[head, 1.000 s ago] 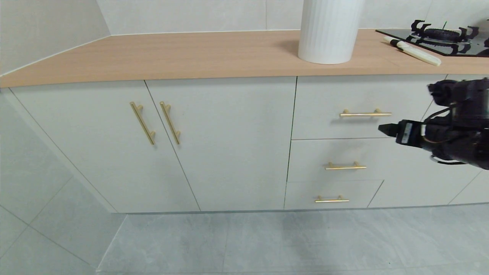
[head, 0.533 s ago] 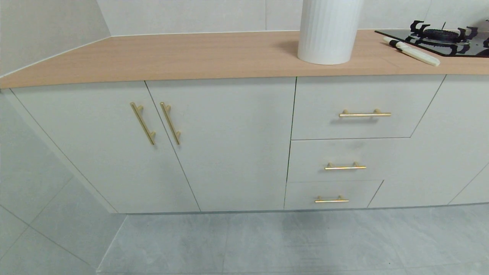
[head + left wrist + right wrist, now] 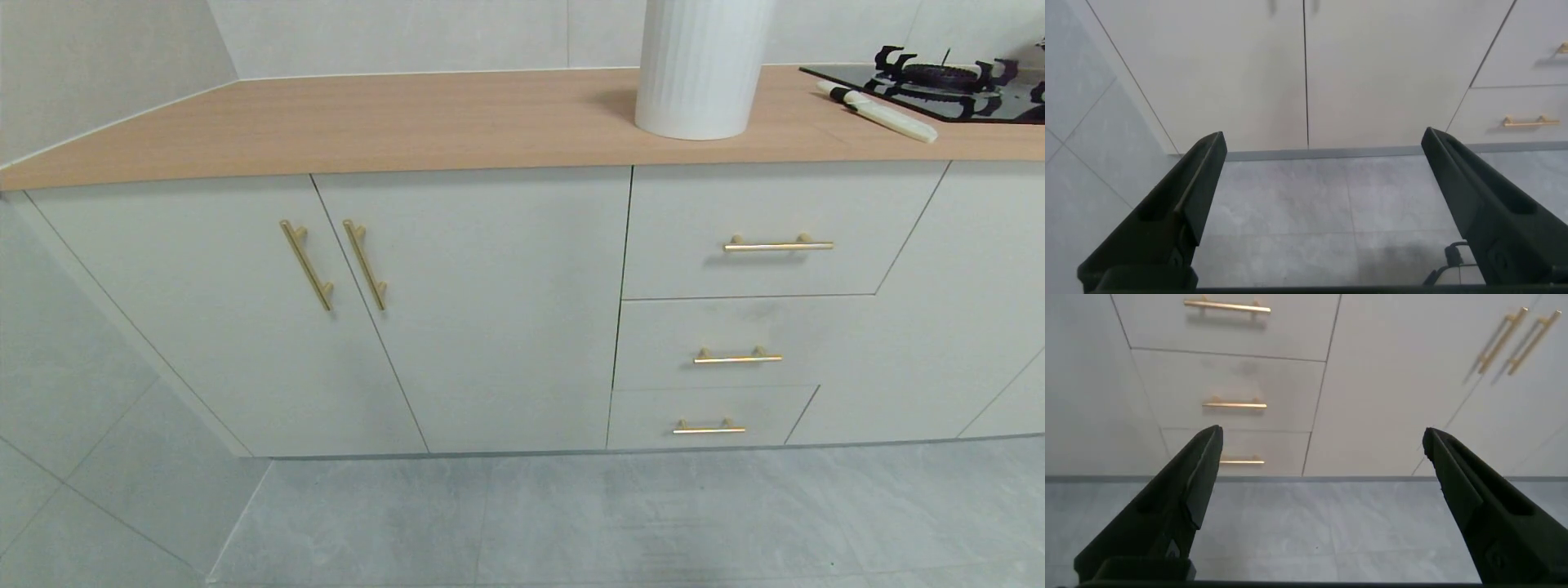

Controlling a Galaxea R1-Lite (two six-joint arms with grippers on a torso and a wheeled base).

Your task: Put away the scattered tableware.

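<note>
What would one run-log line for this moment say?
left end effector: open, empty | right end effector: open, empty | cream knife: on wooden countertop by black gas hob | pale brass-handled drawers: shut

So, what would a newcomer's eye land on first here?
The tall white ribbed container stands on the wooden countertop, above the drawers. Right of it, a pale knife lies at the edge of the black gas hob. Gold bar handles mark the closed drawers and doors below.

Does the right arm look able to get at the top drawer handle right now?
Probably yes: the right gripper is open and faces the cabinet, with nothing between it and the top drawer handle.
</note>
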